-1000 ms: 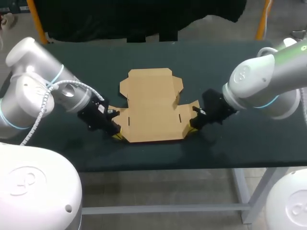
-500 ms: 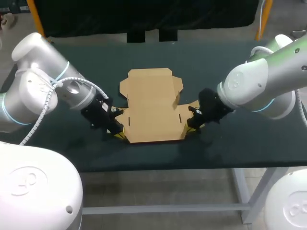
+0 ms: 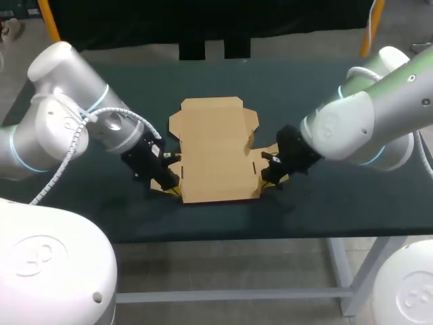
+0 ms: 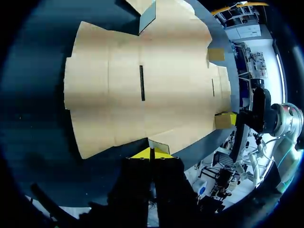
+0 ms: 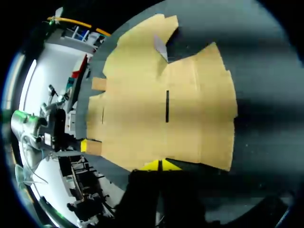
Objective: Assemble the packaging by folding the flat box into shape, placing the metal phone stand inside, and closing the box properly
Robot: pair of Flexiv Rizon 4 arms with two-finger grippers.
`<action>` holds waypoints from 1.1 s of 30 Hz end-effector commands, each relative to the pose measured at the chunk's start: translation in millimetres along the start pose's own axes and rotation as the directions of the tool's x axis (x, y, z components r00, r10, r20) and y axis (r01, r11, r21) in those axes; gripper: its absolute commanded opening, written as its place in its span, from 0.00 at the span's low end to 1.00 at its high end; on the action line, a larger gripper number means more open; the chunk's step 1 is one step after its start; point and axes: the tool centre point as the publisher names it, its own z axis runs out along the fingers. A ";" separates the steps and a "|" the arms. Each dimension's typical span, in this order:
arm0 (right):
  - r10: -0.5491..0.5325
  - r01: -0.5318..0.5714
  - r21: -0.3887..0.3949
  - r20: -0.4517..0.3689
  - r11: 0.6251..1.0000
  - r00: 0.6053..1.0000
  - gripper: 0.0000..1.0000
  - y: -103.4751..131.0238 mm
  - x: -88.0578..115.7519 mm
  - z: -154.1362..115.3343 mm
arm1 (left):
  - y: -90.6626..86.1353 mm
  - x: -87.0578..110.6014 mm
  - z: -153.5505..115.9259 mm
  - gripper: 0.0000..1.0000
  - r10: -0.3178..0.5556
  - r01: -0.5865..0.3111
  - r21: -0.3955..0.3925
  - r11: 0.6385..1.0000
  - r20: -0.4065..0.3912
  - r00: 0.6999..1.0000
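A flat brown cardboard box [image 3: 216, 152] lies unfolded in the middle of the dark green table [image 3: 304, 88]. My left gripper [image 3: 170, 191] is shut, its yellow tips low at the box's near left side flap. In the left wrist view the closed tips [image 4: 152, 154] touch the edge of the cardboard [image 4: 142, 85] just ahead. My right gripper [image 3: 269, 181] is shut at the near right side flap. In the right wrist view its tips [image 5: 160, 165] meet at the edge of the cardboard [image 5: 166, 109]. No metal phone stand shows in any view.
Bare green table surrounds the box, with a wide strip behind it and a narrower one in front up to the near edge [image 3: 223, 237].
Both arms have swung inward toward the box. The grippers, still shut, have closed in on the side flaps, whose outer edges now sit slightly nearer the middle.
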 end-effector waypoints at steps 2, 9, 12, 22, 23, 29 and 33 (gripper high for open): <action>0.003 -0.003 -0.005 0.028 1.000 1.000 0.00 -1.4 3.4 1.6 | -0.8 5.3 2.4 0.00 0.004 -0.004 -0.002 1.000 0.012 1.000; 0.010 -0.009 -0.006 0.049 1.000 0.999 0.00 -1.7 3.8 3.7 | 0.3 8.1 5.3 0.00 0.007 -0.007 0.000 1.000 0.022 1.000; 0.012 -0.011 -0.007 0.057 1.000 0.998 0.00 -1.5 4.4 4.7 | 0.6 8.2 7.1 0.00 0.001 -0.002 0.004 1.000 0.024 1.000; 0.016 -0.015 -0.013 0.097 1.000 0.995 0.00 -3.1 6.1 6.8 | 1.2 8.9 12.8 0.00 -0.034 0.032 0.050 0.998 0.045 0.998; 0.021 -0.019 -0.019 0.110 1.000 0.994 0.00 -3.5 6.4 7.0 | 1.3 9.2 13.1 0.00 -0.040 0.037 0.060 0.998 0.053 0.998; 0.024 -0.020 -0.027 0.145 0.999 0.989 0.00 -5.0 8.9 9.0 | 2.6 11.1 15.2 0.00 -0.064 0.057 0.097 0.994 0.069 0.996; 0.028 -0.023 -0.031 0.165 0.999 0.986 0.00 -5.8 9.8 11.2 | 2.9 11.2 17.1 0.00 -0.074 0.066 0.109 0.992 0.073 0.995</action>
